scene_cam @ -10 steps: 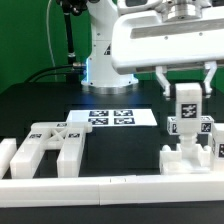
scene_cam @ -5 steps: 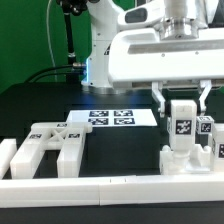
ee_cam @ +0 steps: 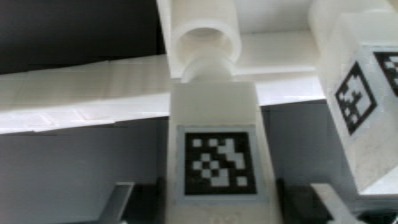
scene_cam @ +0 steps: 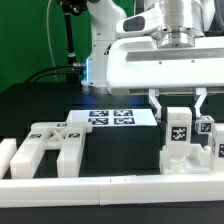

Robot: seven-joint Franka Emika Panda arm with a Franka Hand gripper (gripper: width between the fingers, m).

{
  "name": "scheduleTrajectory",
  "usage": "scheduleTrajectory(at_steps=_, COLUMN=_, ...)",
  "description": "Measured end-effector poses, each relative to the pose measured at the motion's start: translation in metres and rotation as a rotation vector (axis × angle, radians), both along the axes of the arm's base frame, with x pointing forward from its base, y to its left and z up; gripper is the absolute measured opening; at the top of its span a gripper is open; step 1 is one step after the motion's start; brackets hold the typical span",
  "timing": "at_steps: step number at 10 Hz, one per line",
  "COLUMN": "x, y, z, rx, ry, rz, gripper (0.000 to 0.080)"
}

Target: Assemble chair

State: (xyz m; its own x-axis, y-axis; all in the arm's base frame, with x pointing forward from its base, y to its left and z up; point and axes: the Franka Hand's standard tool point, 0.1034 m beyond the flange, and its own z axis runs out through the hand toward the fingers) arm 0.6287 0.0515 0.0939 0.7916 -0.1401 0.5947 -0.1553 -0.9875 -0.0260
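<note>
Left of marker board [scene_cam: 112,117]: seeing frame part [scene_cam: 50,143] flat on worktop [scene_cam: 40,100], tags up. Right of marker board: tool [scene_cam: 179,115] clenched on tagged leg [scene_cam: 178,128], held upright right over seat assembly [scene_cam: 186,158]; can't tell whether touching. Risks: peg missing its hole if leg sits tilted in grip, then jamming or shoving seat assembly off position; slipping on smooth plastic under push-down load. Nothing readable anywhere, no brand, only black-and-white square tags.
</note>
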Motion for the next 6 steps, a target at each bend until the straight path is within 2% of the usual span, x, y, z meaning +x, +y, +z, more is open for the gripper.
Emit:
scheduleTrajectory(at_steps=4, x=-0.001, y=-0.0053, z=0.0036, rx=-0.005, ry=-0.001, rz=0.0, gripper=0.0285)
scheduleTrajectory(at_steps=6, x=-0.0013, y=-0.0086, z=0.0, rx=-0.01, ry=-0.001, rz=-0.002, gripper=0.0285)
